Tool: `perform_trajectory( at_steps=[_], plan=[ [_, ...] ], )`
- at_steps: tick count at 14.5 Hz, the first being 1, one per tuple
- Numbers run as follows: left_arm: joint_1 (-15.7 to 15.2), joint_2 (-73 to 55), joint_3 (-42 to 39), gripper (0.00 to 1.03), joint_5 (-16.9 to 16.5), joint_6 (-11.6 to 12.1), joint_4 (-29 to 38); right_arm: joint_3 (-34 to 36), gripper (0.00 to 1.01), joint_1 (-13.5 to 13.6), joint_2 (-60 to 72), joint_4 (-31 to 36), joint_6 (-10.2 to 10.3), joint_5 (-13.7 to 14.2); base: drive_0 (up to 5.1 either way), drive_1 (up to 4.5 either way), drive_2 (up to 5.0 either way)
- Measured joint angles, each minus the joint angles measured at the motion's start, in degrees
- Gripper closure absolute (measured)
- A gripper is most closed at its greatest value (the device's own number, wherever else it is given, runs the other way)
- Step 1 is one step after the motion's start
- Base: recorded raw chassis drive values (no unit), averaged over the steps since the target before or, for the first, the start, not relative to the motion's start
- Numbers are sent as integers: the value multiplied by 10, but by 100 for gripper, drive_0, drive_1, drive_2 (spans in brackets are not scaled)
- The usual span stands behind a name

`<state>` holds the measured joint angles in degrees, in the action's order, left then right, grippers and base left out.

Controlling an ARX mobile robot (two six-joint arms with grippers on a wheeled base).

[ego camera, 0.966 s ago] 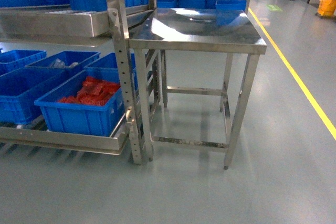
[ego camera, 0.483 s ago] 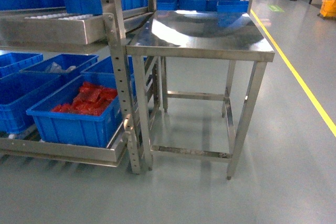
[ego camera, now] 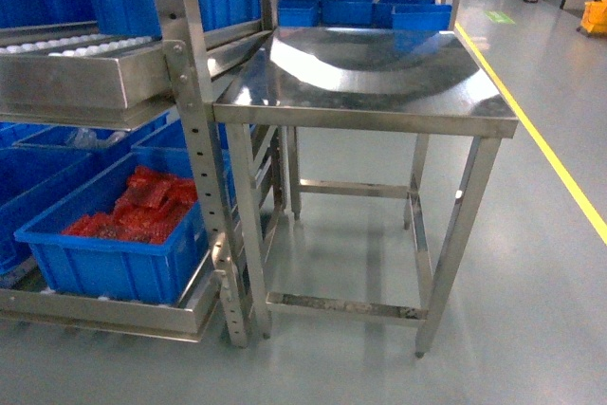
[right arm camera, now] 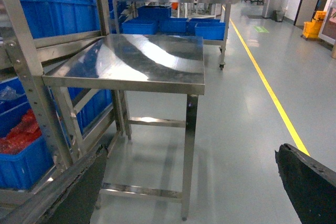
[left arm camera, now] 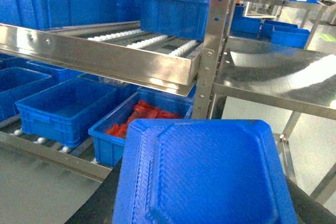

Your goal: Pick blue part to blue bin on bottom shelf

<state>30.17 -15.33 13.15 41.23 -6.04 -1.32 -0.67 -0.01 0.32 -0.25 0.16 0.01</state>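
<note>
A blue part (left arm camera: pixel 202 174), a flat moulded tray shape, fills the bottom of the left wrist view. My left gripper (left arm camera: pixel 205 205) is shut on it; only its dark fingers (left arm camera: pixel 102 203) show at the part's sides. The bottom shelf (left arm camera: pixel 47 153) lies beyond to the left and carries several blue bins: an empty one (left arm camera: pixel 63 111) and one (left arm camera: pixel 113 142) holding red parts. The head view shows that shelf's front rail (ego camera: pixel 104 315) and the red-filled bin (ego camera: pixel 104 267), but no gripper. My right gripper (right arm camera: pixel 191 182) hangs open over bare floor, nothing between its fingers.
A steel-topped table (ego camera: pixel 379 106) stands right of the rack's perforated upright post (ego camera: pixel 204 187). A middle roller shelf (ego camera: pixel 76 78) overhangs the bottom bins. More blue bins sit on a far rack (right arm camera: pixel 173 24). A yellow floor line (ego camera: pixel 541 139) runs along the right.
The head view has closed in on the rack and table. The red-filled bin has slid left and down in the view, and the table looms larger.
</note>
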Motion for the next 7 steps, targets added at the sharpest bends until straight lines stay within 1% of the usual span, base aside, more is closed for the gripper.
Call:
perform_trajectory(
  at_steps=[7],
  plan=[
    [0,0,0,60,1,0,-2,0,3,0,0,0,0,0,3,414,-408]
  ],
)
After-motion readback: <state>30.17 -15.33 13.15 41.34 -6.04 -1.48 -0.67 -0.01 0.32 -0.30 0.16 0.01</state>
